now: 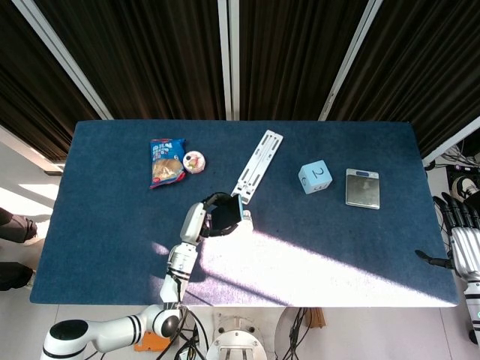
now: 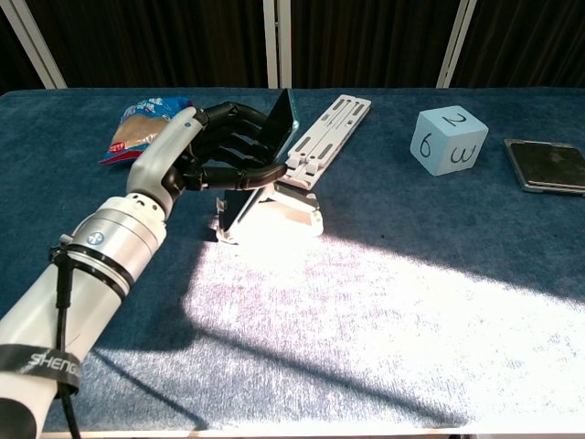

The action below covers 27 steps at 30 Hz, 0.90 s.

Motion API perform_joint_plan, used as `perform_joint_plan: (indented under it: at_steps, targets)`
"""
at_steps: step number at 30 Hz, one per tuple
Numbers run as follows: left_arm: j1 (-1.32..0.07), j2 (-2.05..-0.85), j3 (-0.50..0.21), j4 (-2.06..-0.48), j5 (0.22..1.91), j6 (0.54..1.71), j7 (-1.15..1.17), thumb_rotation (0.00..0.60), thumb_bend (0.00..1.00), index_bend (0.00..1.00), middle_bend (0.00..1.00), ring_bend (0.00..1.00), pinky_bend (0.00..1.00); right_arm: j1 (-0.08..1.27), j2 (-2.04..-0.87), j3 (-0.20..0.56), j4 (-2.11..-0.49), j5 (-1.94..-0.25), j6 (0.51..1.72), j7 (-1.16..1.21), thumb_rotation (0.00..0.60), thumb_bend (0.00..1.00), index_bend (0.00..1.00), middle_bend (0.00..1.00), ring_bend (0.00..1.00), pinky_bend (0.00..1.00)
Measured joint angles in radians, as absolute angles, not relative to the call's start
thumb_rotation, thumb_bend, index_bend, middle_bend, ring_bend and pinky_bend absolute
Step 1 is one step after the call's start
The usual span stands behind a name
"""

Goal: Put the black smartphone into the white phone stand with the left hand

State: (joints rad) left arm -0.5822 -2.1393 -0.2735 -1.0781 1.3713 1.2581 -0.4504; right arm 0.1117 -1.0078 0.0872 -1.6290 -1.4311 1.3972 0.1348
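Observation:
My left hand (image 2: pixel 215 155) grips the black smartphone (image 2: pixel 284 116) around its middle. The phone has a light blue rim and is tilted, top end up and to the right. Its lower end reaches down against the back plate of the white phone stand (image 2: pixel 274 208), which sits in a sunlit patch. Whether the phone sits in the stand's lip is hidden by my fingers. From above, the left hand (image 1: pixel 204 218) and the smartphone (image 1: pixel 228 211) are just left of the phone stand (image 1: pixel 245 220). My right hand (image 1: pixel 465 244) hangs off the table's right edge, fingers apart and holding nothing.
A long white folded bracket (image 2: pixel 326 135) lies just behind the stand. A light blue numbered cube (image 2: pixel 448 139) and a grey flat device (image 2: pixel 548 165) lie to the right. A snack bag (image 2: pixel 142 128) and a small round item (image 1: pixel 194 161) lie at the back left.

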Motion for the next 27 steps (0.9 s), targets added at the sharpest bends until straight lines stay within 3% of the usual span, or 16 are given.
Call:
perform_joint_plan:
  at_steps: [6, 14, 22, 25, 27]
  targets:
    - [-0.580, -2.141, -0.270, -1.076, 1.374, 1.259, -0.451, 0.600, 0.18, 0.51, 0.56, 0.40, 0.49, 0.112, -1.010, 0.088, -1.629, -1.429, 1.396, 0.133, 0.600, 0.16, 0.00, 0.05, 0.00, 0.03]
    - [-0.580, -2.139, -0.263, -1.072, 1.377, 1.248, -0.450, 0.600, 0.11, 0.36, 0.43, 0.29, 0.43, 0.110, -1.009, 0.089, -1.631, -1.427, 1.397, 0.132, 0.600, 0.16, 0.00, 0.05, 0.00, 0.03]
    - [-0.578, -2.131, -0.243, -1.072, 1.392, 1.244, -0.444, 0.600, 0.08, 0.02, 0.21, 0.11, 0.27, 0.110, -1.011, 0.090, -1.627, -1.430, 1.398, 0.137, 0.600, 0.16, 0.00, 0.05, 0.00, 0.03]
    - [-0.578, -2.127, -0.238, -1.073, 1.395, 1.241, -0.433, 0.600, 0.07, 0.00, 0.09, 0.01, 0.15, 0.109, -1.011, 0.090, -1.626, -1.432, 1.400, 0.139, 0.600, 0.15, 0.00, 0.05, 0.00, 0.03]
    - [-0.577, -2.124, -0.236, -1.078, 1.398, 1.244, -0.425, 0.600, 0.06, 0.00, 0.05, 0.00, 0.10, 0.109, -1.012, 0.090, -1.624, -1.433, 1.402, 0.142, 0.600, 0.16, 0.00, 0.05, 0.00, 0.03]
